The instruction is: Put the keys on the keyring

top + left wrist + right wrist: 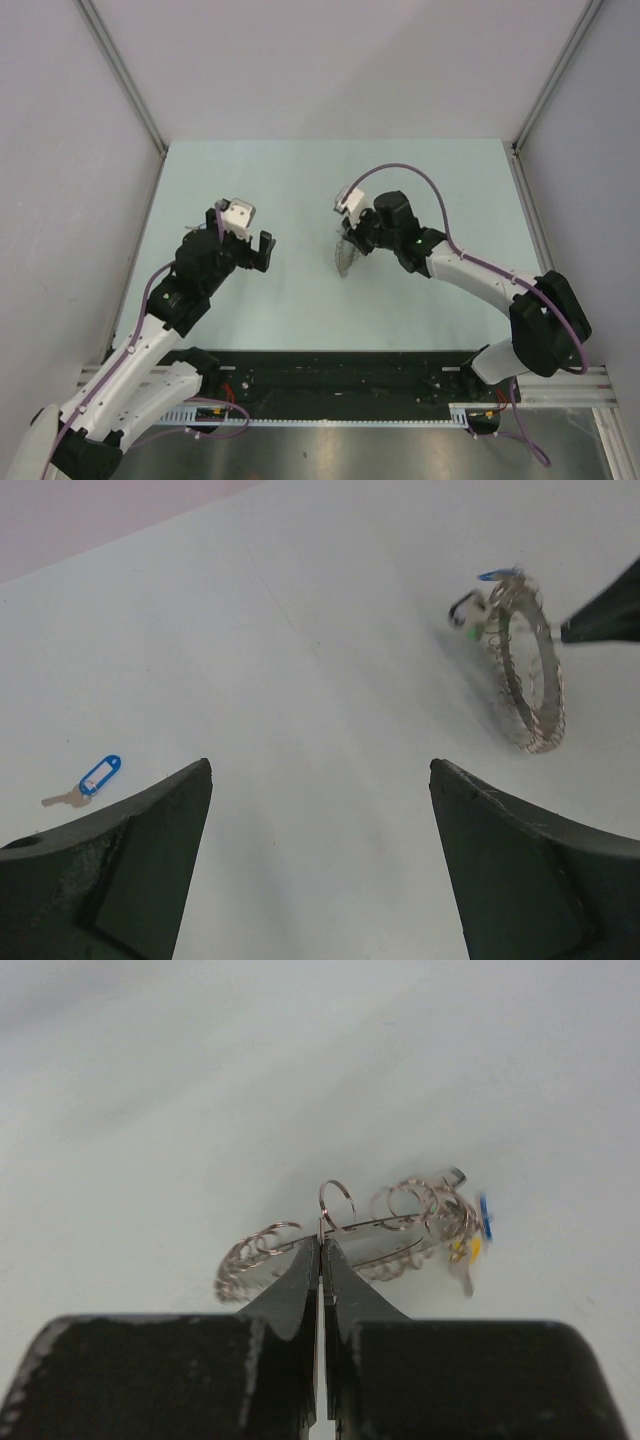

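- Our right gripper (321, 1245) has its jaws pressed fully together, and they pinch the wire of the keyring (262, 1243) at its upper edge
- The keyring hangs upright over the pale table (300, 180), from this gripper (its lower rim is clear of the table)
- Several keys (468, 1235) hang in a small bunch on one side of the ring; we see blue, yellow and green heads
- Our left gripper (252, 250) hovers with the jaws wide apart and holds nothing, well apart from the ring
- One blue-headed key (95, 778) lies flat on the table, alone, far to the left of the ring in the left wrist view
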Controlling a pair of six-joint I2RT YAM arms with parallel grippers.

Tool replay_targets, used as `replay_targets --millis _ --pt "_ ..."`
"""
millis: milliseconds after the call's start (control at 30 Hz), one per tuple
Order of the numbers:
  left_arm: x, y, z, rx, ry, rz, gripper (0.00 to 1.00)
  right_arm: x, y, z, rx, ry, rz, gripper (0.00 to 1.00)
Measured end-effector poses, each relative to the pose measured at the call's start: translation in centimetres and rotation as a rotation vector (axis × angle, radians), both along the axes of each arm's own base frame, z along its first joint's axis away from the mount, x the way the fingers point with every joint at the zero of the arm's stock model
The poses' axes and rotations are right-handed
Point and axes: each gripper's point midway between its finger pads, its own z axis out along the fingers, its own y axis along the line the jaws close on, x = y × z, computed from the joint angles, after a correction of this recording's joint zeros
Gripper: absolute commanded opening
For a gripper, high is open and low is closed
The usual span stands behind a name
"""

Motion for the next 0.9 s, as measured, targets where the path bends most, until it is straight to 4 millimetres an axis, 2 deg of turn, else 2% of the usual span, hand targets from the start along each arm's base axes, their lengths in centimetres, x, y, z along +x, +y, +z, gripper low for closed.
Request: replay_targets --millis 167,267,433,633,767,900 --pt "-0.2 0.6 0.6 -0.014 -0.040 0.026 0.95 -6.8 4.9 -1.0 -0.004 0.069 0.322 0.00" --pt "-0.2 0.8 1.0 -0.023 -0.059 0.033 0.95 -8.8 5.6 -1.3 -0.002 0.104 0.413 0.00" --pt "-0.5 0.1 1.2 -0.035 -0.067 -0.012 0.94 -10.1 5.8 -2.1 -0.022 0.140 0.459 0.00" --pt "-1.8 -2.6 0.8 -0.035 -0.065 -0.202 0.92 -10.9 5.6 -2.5 -0.036 0.165 0.471 0.00" --pt "-3.4 -5.0 0.7 -0.049 -0.074 -0.378 0.88 -11.4 5.2 -1.8 -0.035 0.163 0.474 0.00" --pt "-5.0 -7.3 0.4 -0.058 -0.064 -0.554 0.81 -12.1 4.9 0.0 -0.016 0.134 0.483 0.00"
